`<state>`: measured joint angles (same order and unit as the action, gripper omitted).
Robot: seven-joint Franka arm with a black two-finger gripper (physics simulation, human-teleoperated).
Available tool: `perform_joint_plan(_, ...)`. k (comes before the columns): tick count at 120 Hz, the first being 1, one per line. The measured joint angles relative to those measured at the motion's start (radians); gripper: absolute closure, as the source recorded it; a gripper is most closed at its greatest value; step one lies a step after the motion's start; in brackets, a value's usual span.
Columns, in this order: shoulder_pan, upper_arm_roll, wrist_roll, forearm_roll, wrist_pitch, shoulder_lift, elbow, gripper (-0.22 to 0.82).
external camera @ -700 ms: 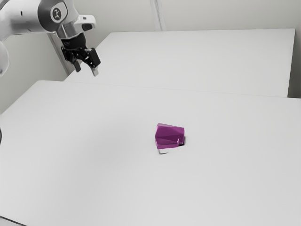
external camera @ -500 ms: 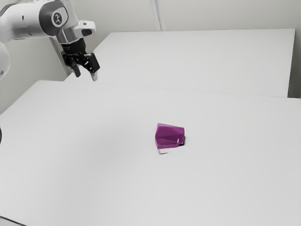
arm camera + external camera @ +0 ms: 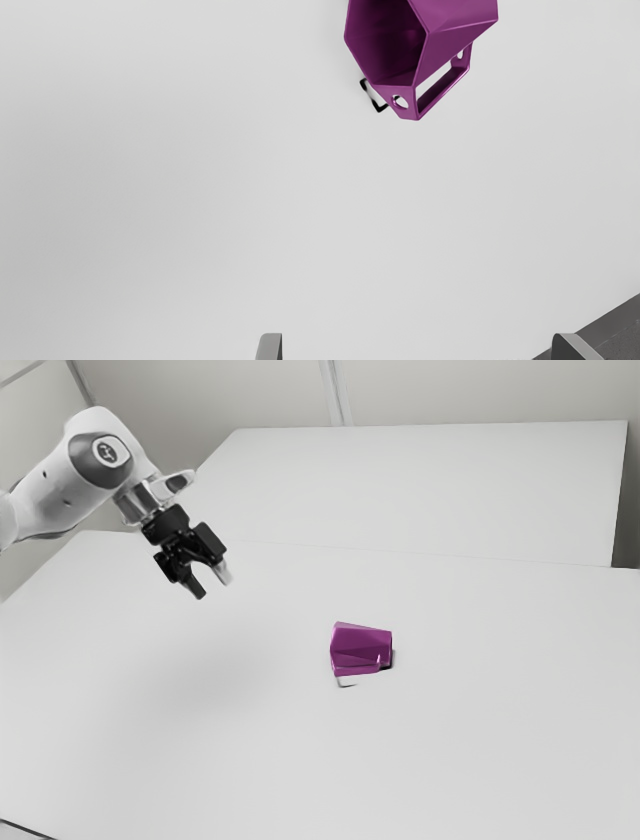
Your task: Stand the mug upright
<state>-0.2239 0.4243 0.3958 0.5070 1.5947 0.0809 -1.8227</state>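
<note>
My gripper [image 3: 213, 587] hangs in the air toward the exterior view's upper left, tilted, with its fingers apart and nothing between them. The purple faceted mug [image 3: 361, 649] lies on its side on the table, apart from the gripper and lower toward the exterior view's right. In the wrist view the mug [image 3: 457, 42] turns its open mouth partly toward the camera, and its angular handle stands out from one side. Wide apart are the fingertips of the gripper [image 3: 417, 347], with bare tabletop between them.
A white table [image 3: 200, 730] carries the mug. Behind it stands another white surface [image 3: 430, 490], with pale walls around. A dark area [image 3: 610, 325] lies past the table's edge, near one fingertip.
The arm has swung down and toward the exterior view's right, bringing my gripper lower and closer to the mug, with the hand more tilted. The mug has stayed where it was.
</note>
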Motion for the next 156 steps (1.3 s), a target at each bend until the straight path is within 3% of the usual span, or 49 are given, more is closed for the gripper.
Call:
perform_joint_plan(44,-0.083,0.006,0.07,0.245,0.083,0.079,-0.05,0.02)
perform_joint_plan(68,-0.175,0.056,0.069,0.34,0.172,0.122,-0.077,0.02)
perform_joint_plan(82,-0.282,0.148,0.055,0.401,0.209,0.161,-0.078,0.02)
perform_joint_plan(99,-0.329,0.171,0.042,0.488,0.241,0.206,-0.078,0.02)
perform_joint_plan(156,-0.347,0.188,0.021,0.573,0.271,0.285,-0.088,0.02)
